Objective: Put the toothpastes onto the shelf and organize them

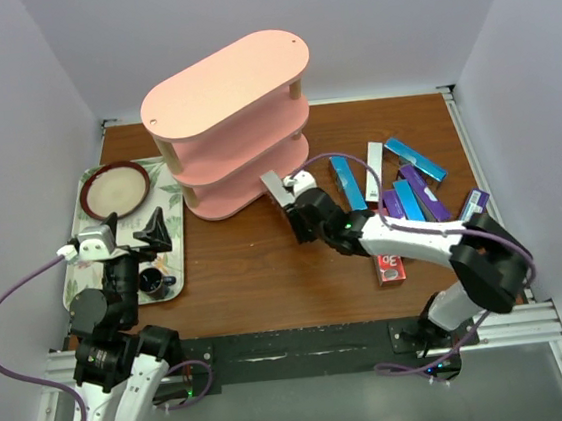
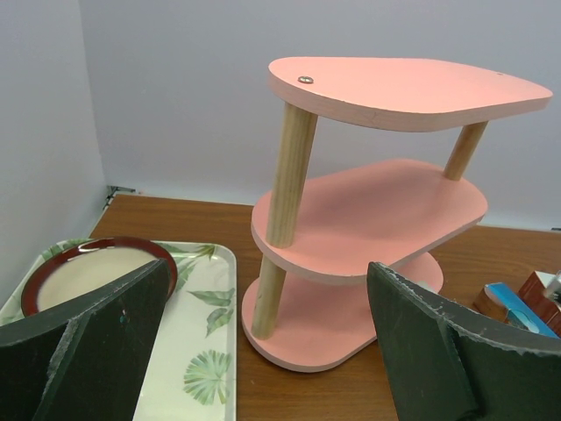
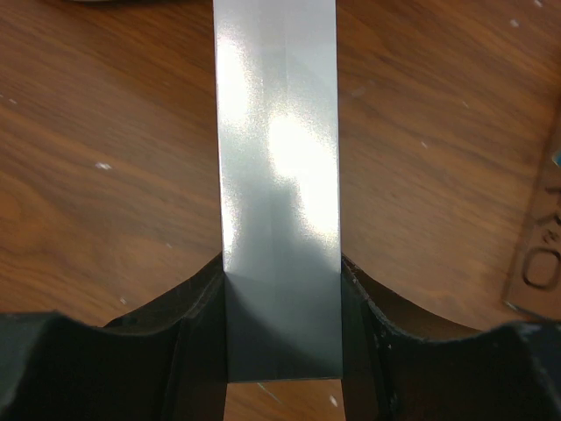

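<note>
Brown wooden counter (image 1: pixel 238 275) fills the workspace, closed in by pale walls. Nearest my bases, one red toothpaste box (image 1: pixel 390 269) lies flat beside my right forearm. On the left, the floral tray (image 1: pixel 170 194) carries a dark mug (image 1: pixel 153 281) at its near end and a red-rimmed plate (image 1: pixel 115 188) at its far end; nothing lies on the plate. My left fingers (image 1: pixel 128 232) hang above this tray, spread wide, holding nothing. My right fingers (image 3: pixel 282 289) are clamped on the two long sides of a silver-faced toothpaste box (image 3: pixel 279 132). It projects forward from the grip above the counter, its far end just beside the lowest board of the shelf (image 1: pixel 222 81); contact with that board cannot be determined. The remaining toothpastes (image 1: pixel 405 192), blue, purple and white, lie in a loose heap on the counter at the right, well apart from the shelf. The shelf's boards show bare wherever the left wrist and top views reach them. Step in hand, as judged: delivery of a first box to the shelf, so the task is near its start. The next move calls for lifting the box end clear of the chosen board's edge, sliding the box in flat and lengthwise, then parting my right fingers.
</note>
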Tool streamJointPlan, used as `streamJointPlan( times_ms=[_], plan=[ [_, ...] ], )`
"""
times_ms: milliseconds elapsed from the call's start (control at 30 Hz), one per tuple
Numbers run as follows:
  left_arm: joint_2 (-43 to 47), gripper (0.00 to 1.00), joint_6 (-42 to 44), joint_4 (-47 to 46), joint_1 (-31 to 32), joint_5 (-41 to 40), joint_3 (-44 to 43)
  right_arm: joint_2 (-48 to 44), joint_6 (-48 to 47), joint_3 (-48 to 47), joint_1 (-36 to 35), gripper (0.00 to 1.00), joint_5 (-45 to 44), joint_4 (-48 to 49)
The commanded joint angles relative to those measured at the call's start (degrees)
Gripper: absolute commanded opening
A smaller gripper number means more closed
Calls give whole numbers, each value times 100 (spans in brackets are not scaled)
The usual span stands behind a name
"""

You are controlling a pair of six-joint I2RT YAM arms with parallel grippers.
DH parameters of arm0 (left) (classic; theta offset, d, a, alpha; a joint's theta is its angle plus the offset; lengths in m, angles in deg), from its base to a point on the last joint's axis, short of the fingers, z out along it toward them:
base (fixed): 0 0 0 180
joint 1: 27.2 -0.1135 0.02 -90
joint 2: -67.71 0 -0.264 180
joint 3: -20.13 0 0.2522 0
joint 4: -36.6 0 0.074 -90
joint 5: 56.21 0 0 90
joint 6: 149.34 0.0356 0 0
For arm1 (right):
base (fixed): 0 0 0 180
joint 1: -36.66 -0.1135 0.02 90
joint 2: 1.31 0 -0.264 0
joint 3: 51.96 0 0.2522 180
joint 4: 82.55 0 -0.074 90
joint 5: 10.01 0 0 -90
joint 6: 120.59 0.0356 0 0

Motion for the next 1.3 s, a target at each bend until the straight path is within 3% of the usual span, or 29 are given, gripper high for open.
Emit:
streamJointPlan(
  times_ms=[0,333,800,1200,1267],
  plan=[
    [-43,100,-18,-100,38,19,10,592,-15,-858,-356,20,-445,1018],
    [-96,100,-18,-117,38,63,10,2166,12,-2448,-585,21,-832,1247],
    [-114,100,-1,-144,74,89,10,3194,-103,-3276,-647,32,-824,1538],
    [-131,100,-1,-135,82,107,19,3423,-103,-3575,-673,60,-955,1555],
    [-131,100,-1,-126,82,107,10,3415,-94,-3584,-682,61,-947,1555]
  ],
)
